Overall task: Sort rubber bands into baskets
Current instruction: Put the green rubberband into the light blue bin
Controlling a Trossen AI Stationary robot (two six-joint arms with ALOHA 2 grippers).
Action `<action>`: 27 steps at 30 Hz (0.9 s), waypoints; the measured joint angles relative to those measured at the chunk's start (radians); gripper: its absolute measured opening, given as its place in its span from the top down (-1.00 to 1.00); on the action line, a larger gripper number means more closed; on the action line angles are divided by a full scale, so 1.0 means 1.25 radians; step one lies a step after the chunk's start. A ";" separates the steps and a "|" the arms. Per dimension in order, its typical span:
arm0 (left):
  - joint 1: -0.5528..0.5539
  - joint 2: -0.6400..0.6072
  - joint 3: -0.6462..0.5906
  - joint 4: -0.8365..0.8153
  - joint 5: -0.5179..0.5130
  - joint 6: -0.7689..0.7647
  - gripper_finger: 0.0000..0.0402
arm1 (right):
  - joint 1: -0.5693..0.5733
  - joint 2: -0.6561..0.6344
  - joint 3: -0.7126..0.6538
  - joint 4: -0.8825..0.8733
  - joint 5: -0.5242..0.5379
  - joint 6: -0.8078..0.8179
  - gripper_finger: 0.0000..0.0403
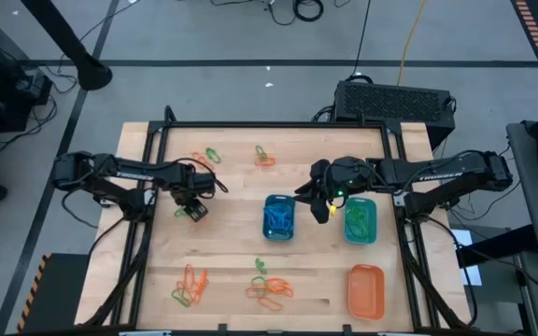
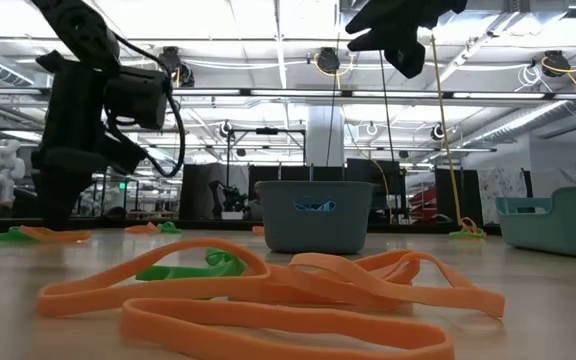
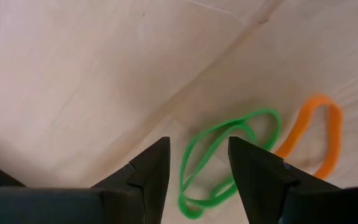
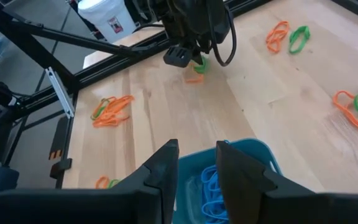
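My left gripper [image 1: 194, 205] is open, just above the table at its left middle. Its fingertips [image 3: 197, 146] stand on either side of a green rubber band [image 3: 229, 134] that lies flat on the wood, without touching it. An orange band [image 3: 319, 134] lies beside the green one. My right gripper [image 1: 320, 201] is open and empty, raised over the blue basket [image 4: 253, 155], which holds blue bands [image 4: 213, 186]. The teal basket [image 1: 361, 220] holds green bands. The orange basket [image 1: 366, 289] stands at the near right.
Loose orange and green bands lie in small heaps at the far left [image 1: 205, 157], far middle [image 1: 264, 156], near left [image 1: 190, 285] and near middle [image 1: 269, 287]. A black frame [image 1: 278, 124] borders the table.
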 joint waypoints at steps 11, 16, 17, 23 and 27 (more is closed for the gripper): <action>0.000 0.009 -0.028 0.025 0.010 0.000 0.15 | 0.000 0.000 0.000 -0.001 0.000 -0.006 0.50; 0.000 0.007 -0.021 0.024 0.011 0.001 0.22 | 0.000 0.000 0.000 -0.001 0.000 -0.009 0.50; 0.000 0.008 -0.020 0.025 0.012 0.001 0.27 | -0.002 0.000 0.000 -0.001 0.000 -0.012 0.50; -0.001 0.008 -0.019 0.029 0.019 0.025 0.82 | -0.011 0.000 0.000 0.000 0.001 -0.011 0.50; -0.008 0.003 -0.019 0.026 0.018 0.027 0.95 | -0.011 0.000 0.000 0.000 0.000 -0.009 0.50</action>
